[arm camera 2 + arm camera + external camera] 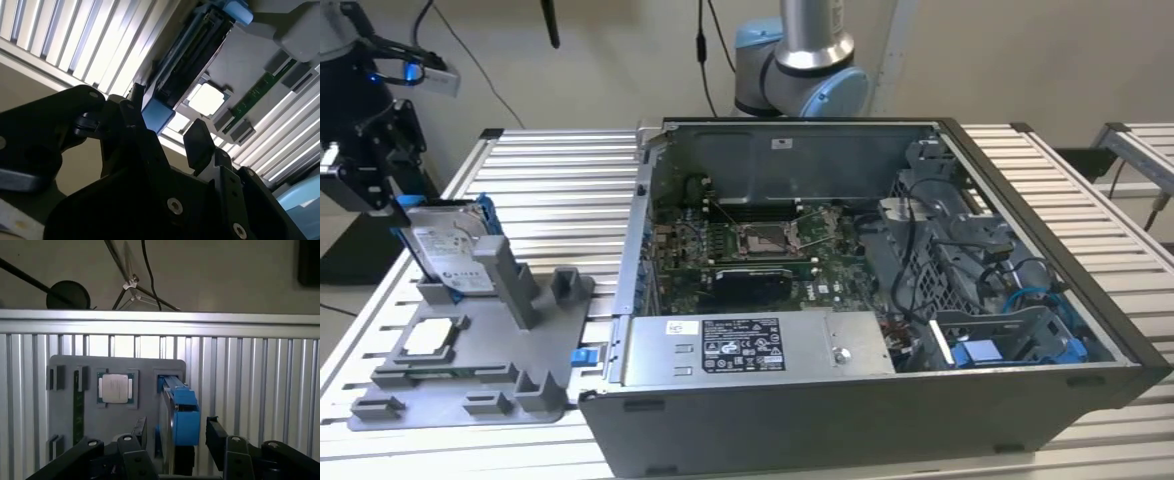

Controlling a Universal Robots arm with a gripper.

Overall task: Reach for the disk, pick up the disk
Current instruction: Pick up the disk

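The disk stands on edge in a slot of the grey fixture at the exterior view's left, with its white label and blue rails showing. My black gripper hangs just above its top corner. In the first wrist view the gripper is open, one finger on each side of the disk's blue rail with a gap on both sides. The second wrist view shows the same: the open gripper straddles the blue end of the disk.
A small square silver chip lies in a pocket of the fixture beside the disk. A green memory stick sits in another slot. The open computer case fills the slatted table's middle and right. A second arm's base stands behind it.
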